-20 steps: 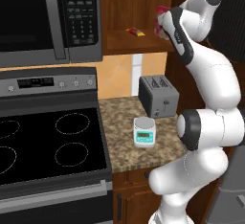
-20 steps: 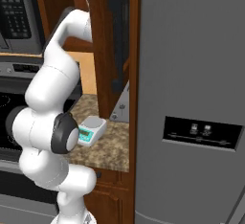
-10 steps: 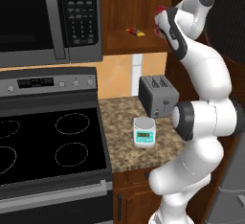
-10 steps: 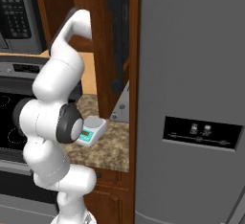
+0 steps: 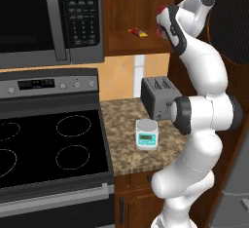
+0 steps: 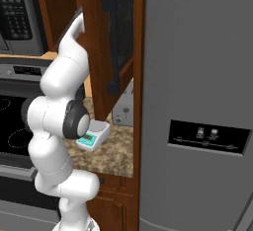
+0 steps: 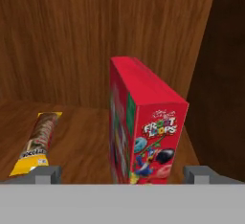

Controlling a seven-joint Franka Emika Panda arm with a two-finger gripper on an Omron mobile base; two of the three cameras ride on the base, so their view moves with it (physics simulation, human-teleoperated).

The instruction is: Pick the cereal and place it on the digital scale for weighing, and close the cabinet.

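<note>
Hand view: upright red cardboard cereal box (image 7: 143,132) stands dead centre on the brown wooden cabinet shelf (image 7: 81,146), yellow-red packet (image 7: 36,141) lying at 9 o'clock. Step looks like the reach-in to grab the cereal. Gripper (image 7: 122,175) jaws spread fully, either side of the box, holding nothing. Next move probably calls for advancing, then closing on the box's sides. White-and-teal digital scale (image 5: 147,135) waits on the speckled granite counter (image 5: 121,149).
</note>
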